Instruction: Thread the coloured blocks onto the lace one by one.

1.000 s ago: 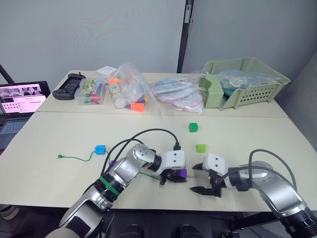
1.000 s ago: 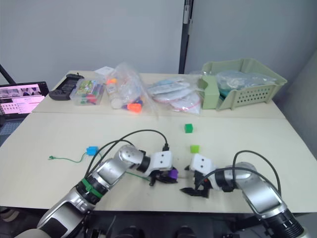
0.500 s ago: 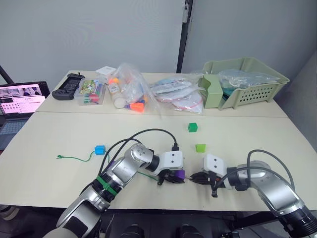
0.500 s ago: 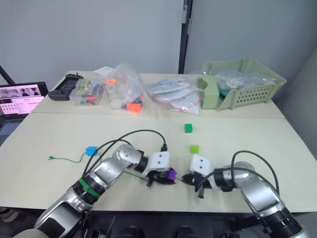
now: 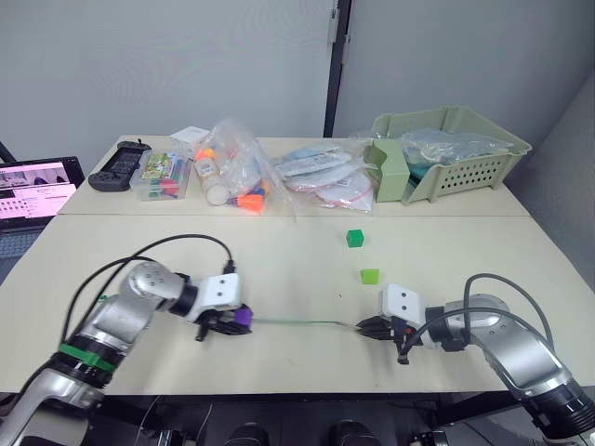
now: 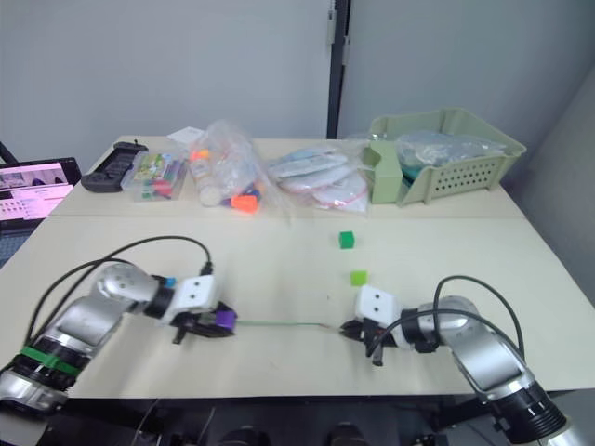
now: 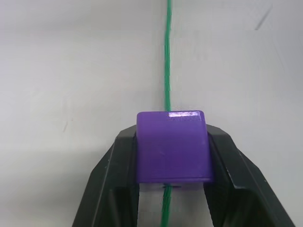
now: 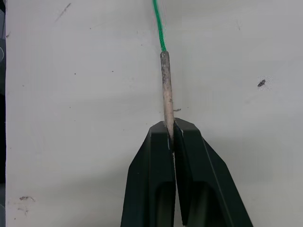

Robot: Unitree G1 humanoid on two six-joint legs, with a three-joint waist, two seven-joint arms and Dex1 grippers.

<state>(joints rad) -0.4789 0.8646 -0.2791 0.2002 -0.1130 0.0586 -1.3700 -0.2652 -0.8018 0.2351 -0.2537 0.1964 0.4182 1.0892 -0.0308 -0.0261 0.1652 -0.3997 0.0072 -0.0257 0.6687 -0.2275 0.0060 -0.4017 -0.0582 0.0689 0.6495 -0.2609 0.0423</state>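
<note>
The left gripper (image 7: 171, 151) has its jaws pinching a purple block (image 7: 173, 145) with the green lace (image 5: 293, 321) running through it. The right gripper (image 8: 170, 137), jaws pressed together, nips the lace's pale tip (image 8: 166, 90) low over the bench (image 5: 279, 260).

Right gripper (image 8: 171, 134) pinches the pale stiff tip of the lace (image 8: 165, 85), green string running away across the table (image 8: 71, 118).

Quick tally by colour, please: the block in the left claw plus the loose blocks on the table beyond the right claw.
Purple plastic cube, gripped in the left claw with the thin green lace running through it: 1
Dark green plastic cube, loose: 1
Light green plastic cube, loose: 1
Total: 3
</note>
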